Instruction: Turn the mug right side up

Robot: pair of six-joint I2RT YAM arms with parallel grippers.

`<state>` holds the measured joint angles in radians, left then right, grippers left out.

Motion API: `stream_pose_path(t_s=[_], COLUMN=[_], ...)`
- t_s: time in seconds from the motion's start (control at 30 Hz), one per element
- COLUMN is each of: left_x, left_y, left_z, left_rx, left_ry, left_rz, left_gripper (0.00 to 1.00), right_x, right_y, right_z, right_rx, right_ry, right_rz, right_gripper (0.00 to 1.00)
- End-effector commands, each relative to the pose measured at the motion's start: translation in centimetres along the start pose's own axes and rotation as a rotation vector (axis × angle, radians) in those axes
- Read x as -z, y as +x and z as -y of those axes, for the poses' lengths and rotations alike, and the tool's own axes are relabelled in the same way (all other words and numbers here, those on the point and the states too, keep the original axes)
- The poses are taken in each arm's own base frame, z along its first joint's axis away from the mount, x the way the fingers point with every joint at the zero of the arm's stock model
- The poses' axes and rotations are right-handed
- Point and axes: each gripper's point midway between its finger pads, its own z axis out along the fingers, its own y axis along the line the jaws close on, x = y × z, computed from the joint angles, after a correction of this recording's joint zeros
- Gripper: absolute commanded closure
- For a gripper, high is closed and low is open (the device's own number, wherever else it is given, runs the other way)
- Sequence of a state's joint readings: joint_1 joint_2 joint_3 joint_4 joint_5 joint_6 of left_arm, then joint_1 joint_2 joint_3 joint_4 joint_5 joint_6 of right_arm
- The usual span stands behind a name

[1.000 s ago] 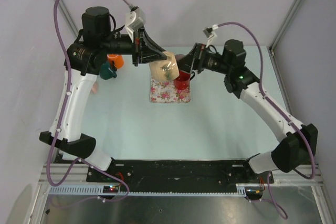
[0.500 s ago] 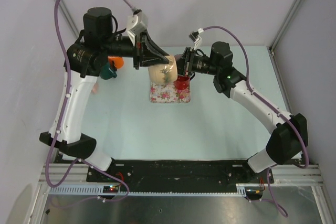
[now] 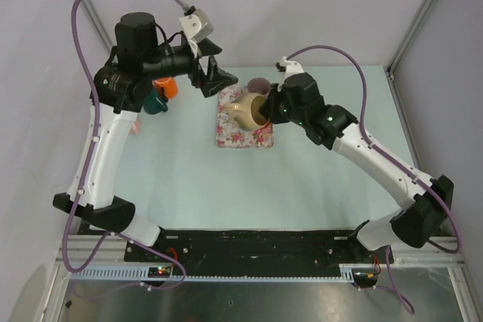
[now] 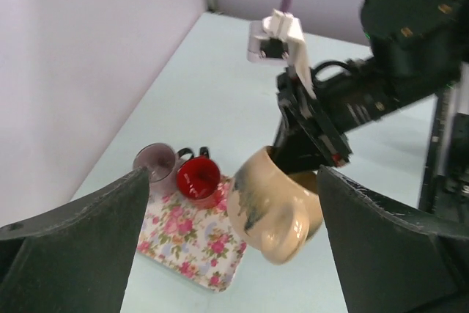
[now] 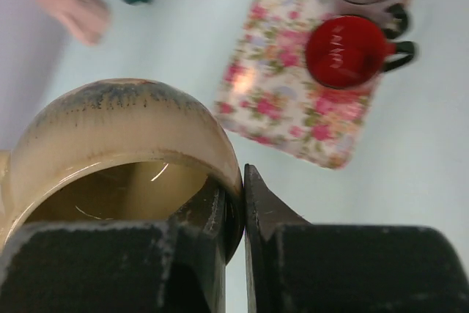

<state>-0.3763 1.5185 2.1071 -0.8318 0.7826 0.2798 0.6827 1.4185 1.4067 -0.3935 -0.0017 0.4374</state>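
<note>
The right gripper [image 5: 234, 181] is clamped on the rim wall of the beige mug [image 5: 117, 130], one black finger inside and one outside; the glazed, rounded ceramic mug hangs tilted above the flowered rectangular tray [image 3: 229, 137], its thick loop handle facing the tray's left side; the left gripper [image 3: 213, 81] stands wide and holds nothing, beyond the tray's far-left corner; a glossy red cup [image 4: 198, 177] and a grey cup [image 4: 152, 159] stand at the tray's far end.

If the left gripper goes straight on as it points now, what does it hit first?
Probably the beige mug, straight ahead of the left gripper, pinched at its rim by the right gripper; depth is uncertain.
</note>
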Motion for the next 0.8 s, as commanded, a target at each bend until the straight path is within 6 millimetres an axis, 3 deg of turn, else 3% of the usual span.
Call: stream_pose_path(t_s=[0.0,0.13,0.27,0.57,0.63,0.77], left_x=[0.0,-1.5,-2.8,-5.6,-6.0,-5.5], left_y=[0.2,4.9,9.6,12.5,13.3,15.6], left_z=[-1.6,-2.5,-2.0,-3.9,-4.3,-5.9], left_rx=[-0.052,-0.048,-0.017,-0.038,-0.050,-0.140], left_ry=[-0.240,-0.359,-0.353,-0.416,-0.430,-0.501], left_rz=[-0.064,-0.227,-0.344,-0.408,-0.431,-0.529], left_gripper=[0.03,0.04,0.05,0.05,0.09,0.27], right_x=[1.2,0.0,-0.9,-2.1,-2.1,-1.8], right_y=[-4.6,-4.7,-5.1,-5.6,-5.8,-6.3], right_z=[1.7,1.3,0.3,-2.1,-2.4,-2.7], right_rx=[0.167,0.180,0.144,0.088,0.080,0.065], right_ry=[0.303,0.361,0.338,0.252,0.245,0.238], right_rz=[0.145,0.126,0.134,0.121,0.124,0.147], right_gripper=[1.00,1.00,1.00,1.00,1.00,1.00])
